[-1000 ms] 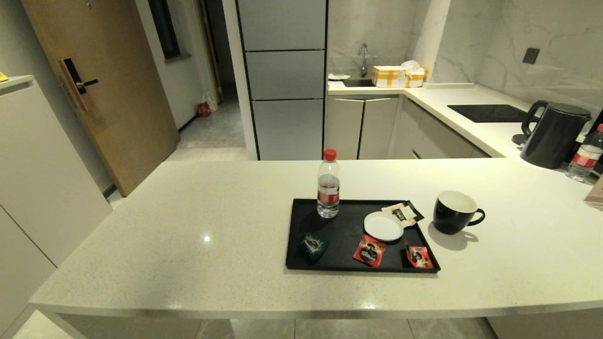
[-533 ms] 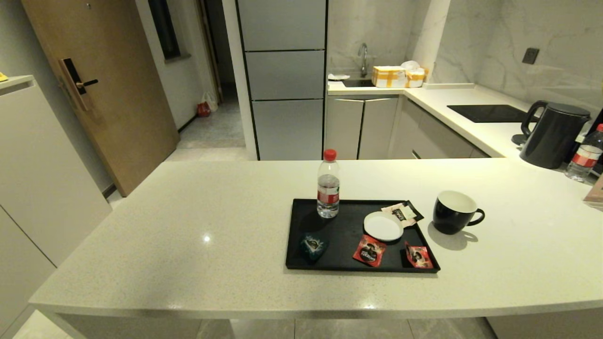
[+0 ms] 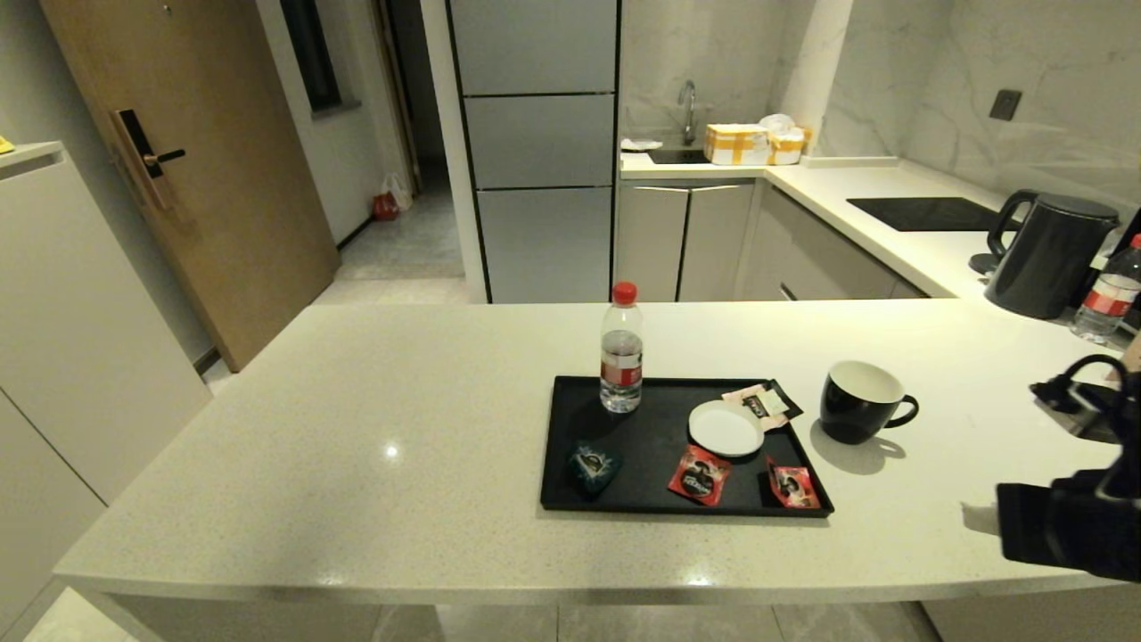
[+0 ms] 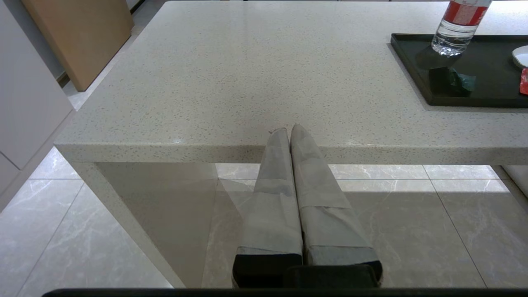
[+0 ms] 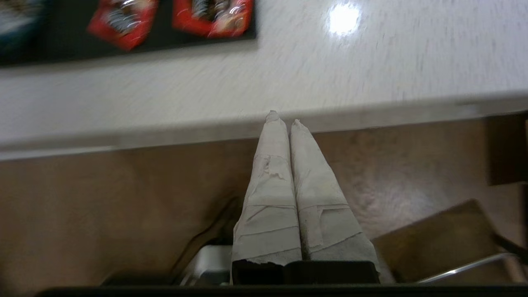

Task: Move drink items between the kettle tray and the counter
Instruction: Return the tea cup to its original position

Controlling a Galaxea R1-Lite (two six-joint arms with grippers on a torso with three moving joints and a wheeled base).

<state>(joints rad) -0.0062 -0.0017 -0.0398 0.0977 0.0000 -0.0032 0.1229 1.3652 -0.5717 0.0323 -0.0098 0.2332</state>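
Note:
The glossy black mug (image 3: 860, 401) stands on the speckled counter (image 3: 357, 428), just right of the matte black kettle tray (image 3: 651, 428), handle pointing right. The dark teal sachet (image 3: 593, 465) lies in the tray's front left part and also shows in the left wrist view (image 4: 453, 80). My right gripper (image 5: 284, 117) is shut and empty, its arm (image 3: 1070, 526) over the counter's front right edge, well right of the mug. My left gripper (image 4: 291, 128) is shut and empty, raised in front of the counter's front edge, left of the tray.
On the tray stand a red-capped water bottle (image 3: 621, 352), a white round saucer (image 3: 725, 428), two red sachets (image 3: 700, 474) (image 3: 792, 486) and more sachets at the back right (image 3: 762, 403). A black kettle (image 3: 1047, 254) and second bottle (image 3: 1105, 294) stand far right.
My right arm has come into the head view at the lower right, over the counter's front edge. Mug, sachets and tray have not moved.

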